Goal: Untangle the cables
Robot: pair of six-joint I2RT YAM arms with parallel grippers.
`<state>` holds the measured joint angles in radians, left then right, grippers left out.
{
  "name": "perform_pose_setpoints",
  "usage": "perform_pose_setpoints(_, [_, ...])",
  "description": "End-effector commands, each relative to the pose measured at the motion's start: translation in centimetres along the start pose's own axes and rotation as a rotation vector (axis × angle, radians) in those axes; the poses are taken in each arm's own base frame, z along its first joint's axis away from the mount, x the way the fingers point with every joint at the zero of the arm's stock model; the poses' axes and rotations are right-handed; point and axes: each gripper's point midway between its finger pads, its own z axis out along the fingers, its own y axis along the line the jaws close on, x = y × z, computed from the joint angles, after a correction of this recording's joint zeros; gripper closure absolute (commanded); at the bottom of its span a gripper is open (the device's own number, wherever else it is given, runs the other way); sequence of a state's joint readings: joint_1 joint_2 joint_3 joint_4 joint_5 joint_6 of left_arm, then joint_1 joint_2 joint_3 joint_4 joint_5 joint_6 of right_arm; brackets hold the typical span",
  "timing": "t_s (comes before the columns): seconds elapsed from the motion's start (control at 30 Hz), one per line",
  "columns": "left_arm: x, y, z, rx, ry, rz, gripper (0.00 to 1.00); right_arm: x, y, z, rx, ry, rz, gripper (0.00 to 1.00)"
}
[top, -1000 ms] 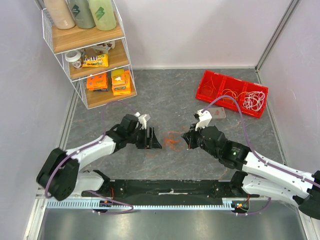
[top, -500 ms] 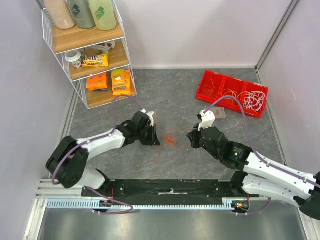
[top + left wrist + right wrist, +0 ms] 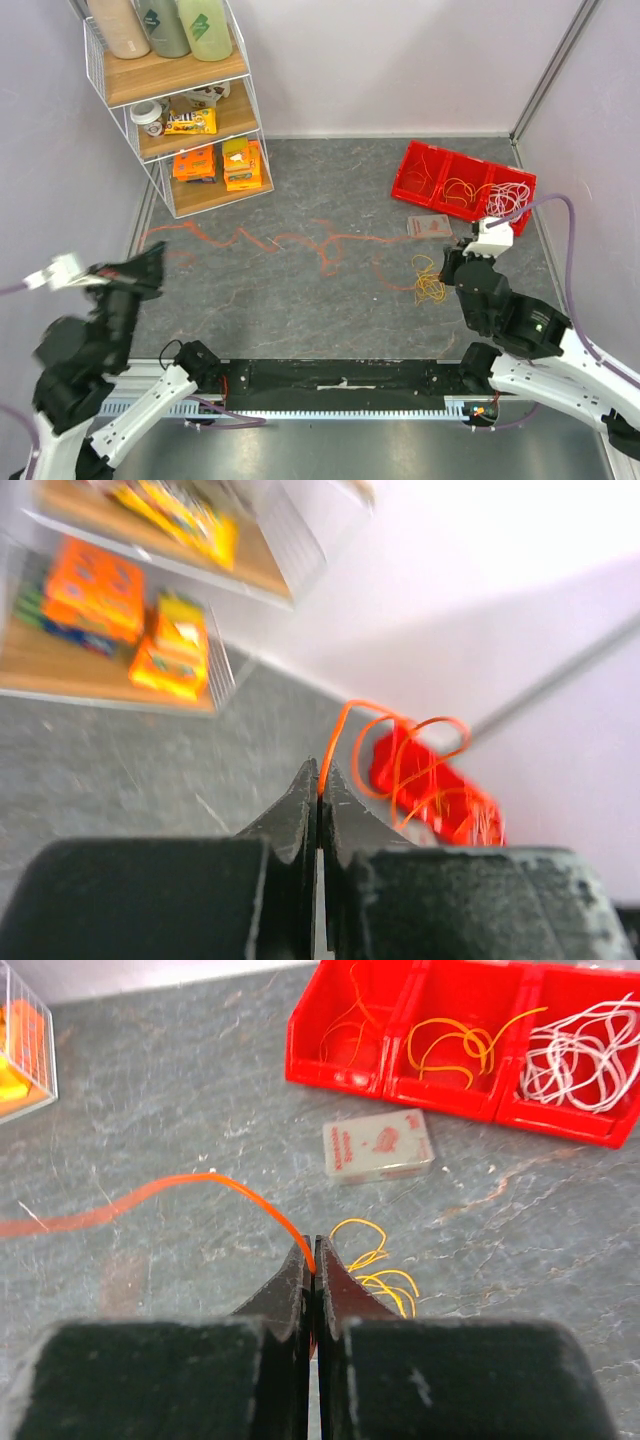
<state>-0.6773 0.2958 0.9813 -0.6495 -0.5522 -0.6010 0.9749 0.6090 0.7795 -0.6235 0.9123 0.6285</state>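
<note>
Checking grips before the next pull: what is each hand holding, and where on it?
The orange cable, stretched between them: left hand pinches one end, right hand the other.

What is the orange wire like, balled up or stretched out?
Stretched out. The orange wire runs in a long wavy line from the left gripper to the right gripper, each shut on an end.

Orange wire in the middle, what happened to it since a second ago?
The thin orange wire got pulled from a little scrunch into a long wiggly line. The left fingers shut on it and swung far left; the right fingers, pinching it too, pulled right. A small yellow wire bundle now lies free. The red plastic tray and wire shelf stayed put.
</note>
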Motion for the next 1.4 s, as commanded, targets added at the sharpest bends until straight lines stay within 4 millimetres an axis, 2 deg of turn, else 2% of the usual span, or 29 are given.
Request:
perform_pose_setpoints(0.0, [-4.7, 6.5, -3.1, -0.275, -0.196, 0.086, 0.98, -3.9, -2.5, -1.6, 0.068, -0.091, 0.053, 1.0])
perform_pose_setpoints(0.13, [-5.5, 7.0, -3.8, -0.3, -0.201, 0.139, 0.98, -7.0, -3.4, -3.2, 0.048, -0.145, 0.105, 1.0])
perform_pose_setpoints(0.27, [-4.3, 6.6, -3.0, -0.284, -0.155, 0.161, 0.98, -9.9, -4.4, -4.8, 0.029, -0.196, 0.149, 1.0])
perform_pose_setpoints(0.37, [-3.7, 6.6, -2.2, -0.306, -0.126, 0.206, 0.98, -12.2, -6.7, -6.1, 0.098, -0.243, 0.142, 1.0])
perform_pose_setpoints(0.47, [-3.5, 6.6, -1.9, -0.324, -0.106, 0.241, 0.98, -13.6, -8.7, -7.5, 0.13, -0.28, 0.175, 1.0])
perform_pose_setpoints(0.53, [-2.8, 6.0, -1.4, -0.293, -0.076, 0.257, 0.98, -13.9, -8.8, -7.8, 0.109, -0.29, 0.205, 1.0])
perform_pose_setpoints(0.6, [-1.3, 5.0, -0.5, -0.24, -0.026, 0.269, 0.98, -13.7, -8.0, -7.4, 0.097, -0.275, 0.182, 1.0])
perform_pose_setpoints(0.7, [1.9, 3.1, 1.3, -0.151, 0.088, 0.285, 0.98, -12.9, -5.5, -6.1, 0.068, -0.228, 0.123, 1.0])
perform_pose_setpoints(0.83, [7.2, 0.8, 3.9, -0.059, 0.276, 0.311, 0.98, -12.1, -1.9, -3.6, 0.07, -0.169, 0.006, 1.0])
perform_pose_setpoints(1.03, [14.5, -0.9, 5.6, 0.073, 0.5, 0.342, 0.98, -13.0, 2.5, 0.4, 0.097, -0.158, -0.101, 1.0])
perform_pose_setpoints(1.17, [17.9, -2.3, 6.2, 0.166, 0.644, 0.396, 0.98, -13.3, 3.3, 5.7, 0.066, -0.087, -0.084, 1.0])
perform_pose_setpoints(1.3, [19.2, -4.5, 7.1, 0.265, 0.763, 0.463, 0.98, -13.5, 2.3, 10.4, 0.106, -0.048, -0.057, 1.0])
perform_pose_setpoints(1.37, [19.5, -5.1, 8.1, 0.272, 0.789, 0.499, 0.98, -13.6, 1.7, 12.4, 0.127, -0.025, -0.037, 1.0])
